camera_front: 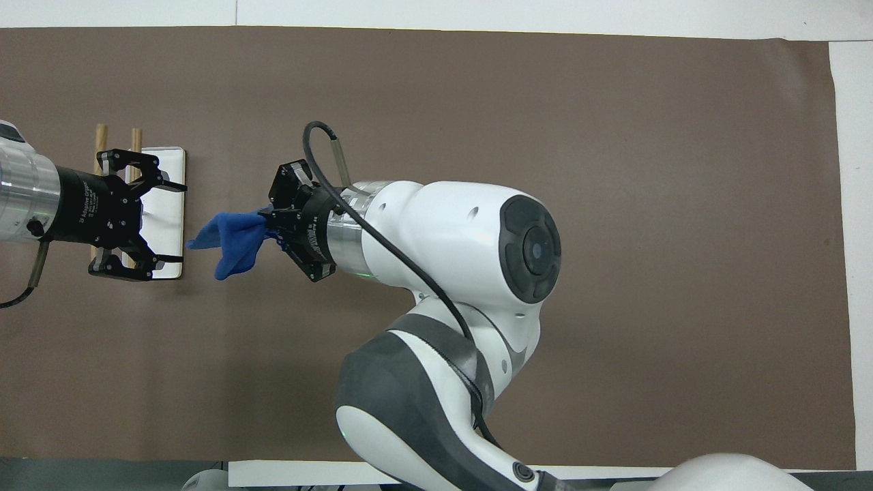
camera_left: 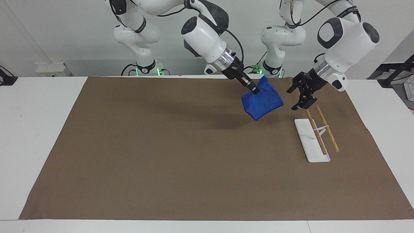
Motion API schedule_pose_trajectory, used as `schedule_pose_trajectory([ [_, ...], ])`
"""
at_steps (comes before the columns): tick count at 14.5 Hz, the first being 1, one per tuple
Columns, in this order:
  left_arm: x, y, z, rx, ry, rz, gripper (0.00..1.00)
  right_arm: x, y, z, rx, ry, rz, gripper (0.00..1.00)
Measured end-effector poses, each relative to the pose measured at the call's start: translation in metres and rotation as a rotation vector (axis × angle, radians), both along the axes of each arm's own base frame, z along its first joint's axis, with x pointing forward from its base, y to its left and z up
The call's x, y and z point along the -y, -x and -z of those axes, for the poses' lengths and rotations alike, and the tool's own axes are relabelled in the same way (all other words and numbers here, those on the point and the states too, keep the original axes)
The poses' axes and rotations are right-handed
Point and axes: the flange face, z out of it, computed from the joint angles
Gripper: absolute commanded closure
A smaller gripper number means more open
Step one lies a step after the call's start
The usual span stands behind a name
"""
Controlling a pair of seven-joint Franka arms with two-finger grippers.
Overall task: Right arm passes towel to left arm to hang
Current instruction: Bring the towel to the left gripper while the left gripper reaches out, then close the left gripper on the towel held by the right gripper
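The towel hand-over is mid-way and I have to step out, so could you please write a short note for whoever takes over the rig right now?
Right gripper: shut on the blue towel by one corner, holding it in the air above the brown mat, offered toward the left arm.
Left gripper: open, empty, over the rack, facing the towel with a gap between them.
Towel rack: white base with two wooden rails, toward the left arm's end of the table, nothing hung on it.
Done: towel picked up and presented.
Left: left gripper grasps the towel, right releases, left hangs it on a rail.
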Motion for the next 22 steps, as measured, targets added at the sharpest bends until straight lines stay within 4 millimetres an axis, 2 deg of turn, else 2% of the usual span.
schedule_pose_trajectory([
  [3,0.0,0.005,0.004,-0.022,0.003,-0.036,0.03,-0.009,0.005,0.0,-0.009,-0.025,0.005,1.0],
  [6,0.0,0.01,0.009,-0.031,0.003,-0.04,0.12,-0.011,0.004,-0.001,-0.017,-0.033,0.007,1.0],
  [8,-0.001,0.014,0.013,-0.039,0.003,-0.041,0.27,-0.012,0.005,-0.002,-0.017,-0.034,0.006,1.0],
  [9,-0.001,0.016,0.013,-0.041,0.003,-0.044,0.38,-0.012,0.005,-0.002,-0.016,-0.034,0.006,1.0],
  [12,-0.001,0.019,0.015,-0.047,0.002,-0.049,0.82,-0.012,0.005,-0.002,-0.016,-0.035,0.006,1.0],
  [14,-0.001,0.02,0.015,-0.049,0.002,-0.049,0.99,-0.012,0.005,-0.002,-0.016,-0.035,0.006,1.0],
  [22,0.006,0.022,0.014,-0.045,0.002,-0.033,1.0,-0.012,0.005,-0.002,-0.017,-0.035,0.006,0.99],
])
